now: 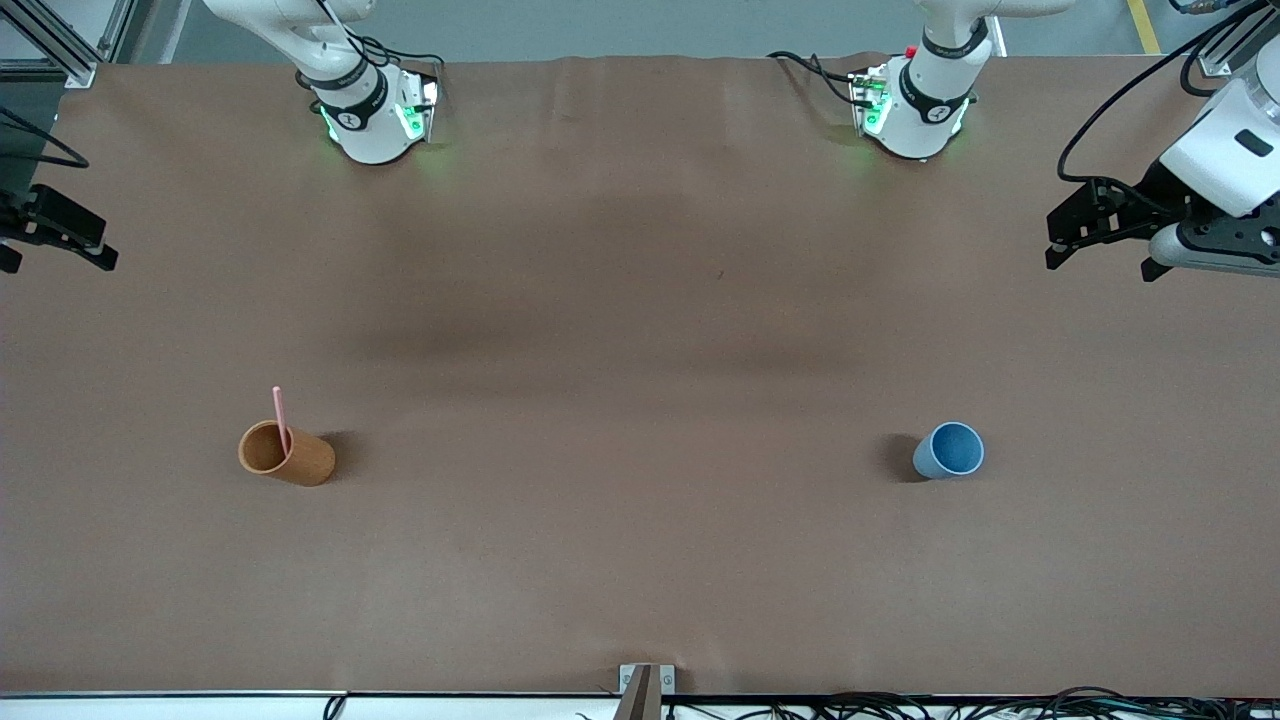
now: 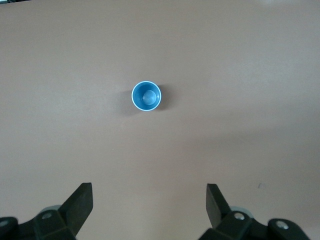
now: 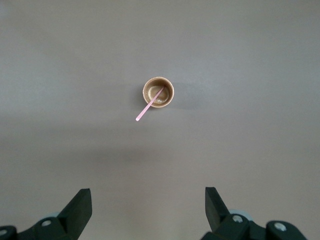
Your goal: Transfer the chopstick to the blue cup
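Observation:
A thin pale-pink chopstick [image 1: 281, 420] leans in a tall orange-brown cup [image 1: 287, 454] toward the right arm's end of the table, its top sticking out past the rim. The right wrist view looks down on this chopstick [image 3: 147, 110] and cup [image 3: 158, 92]. The small blue cup [image 1: 949, 450] stands upright and empty toward the left arm's end; the left wrist view looks into this cup [image 2: 146, 96]. My right gripper [image 1: 55, 262] [image 3: 148, 202] hangs open, high over its end of the table. My left gripper [image 1: 1100, 262] [image 2: 149, 200] hangs open, high over the other end. Neither holds anything.
The brown table cover [image 1: 640, 330] carries only the two cups. Both arm bases [image 1: 370, 115] [image 1: 915, 105] stand along the edge farthest from the front camera. Cables and a small bracket [image 1: 646, 685] lie along the edge nearest it.

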`<state>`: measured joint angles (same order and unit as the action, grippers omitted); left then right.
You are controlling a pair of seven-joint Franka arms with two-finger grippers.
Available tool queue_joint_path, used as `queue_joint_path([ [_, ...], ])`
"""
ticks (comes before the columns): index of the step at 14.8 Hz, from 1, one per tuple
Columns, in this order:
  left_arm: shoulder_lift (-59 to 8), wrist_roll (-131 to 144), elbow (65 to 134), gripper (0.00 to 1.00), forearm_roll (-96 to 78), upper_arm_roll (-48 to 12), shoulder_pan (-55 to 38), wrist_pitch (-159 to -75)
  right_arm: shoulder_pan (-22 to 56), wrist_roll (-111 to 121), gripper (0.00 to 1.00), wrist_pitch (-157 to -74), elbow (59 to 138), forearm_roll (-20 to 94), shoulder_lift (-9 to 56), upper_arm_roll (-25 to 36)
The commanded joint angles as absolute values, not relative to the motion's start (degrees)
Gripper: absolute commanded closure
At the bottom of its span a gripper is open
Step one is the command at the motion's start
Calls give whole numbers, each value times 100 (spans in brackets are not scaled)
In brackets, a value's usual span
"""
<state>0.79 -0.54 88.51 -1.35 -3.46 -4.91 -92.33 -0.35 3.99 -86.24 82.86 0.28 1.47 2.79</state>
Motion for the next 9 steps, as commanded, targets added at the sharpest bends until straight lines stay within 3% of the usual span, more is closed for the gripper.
queue_joint_path([
  [1, 0, -149, 8657, 0, -123, -343, -501, -9097, -175, 404, 0, -8858, 8515, 123, 114, 272],
  [9, -253, -79, 8657, 0, -114, -343, -492, -9201, -158, 413, 0, -8877, 8560, 123, 114, 272],
])
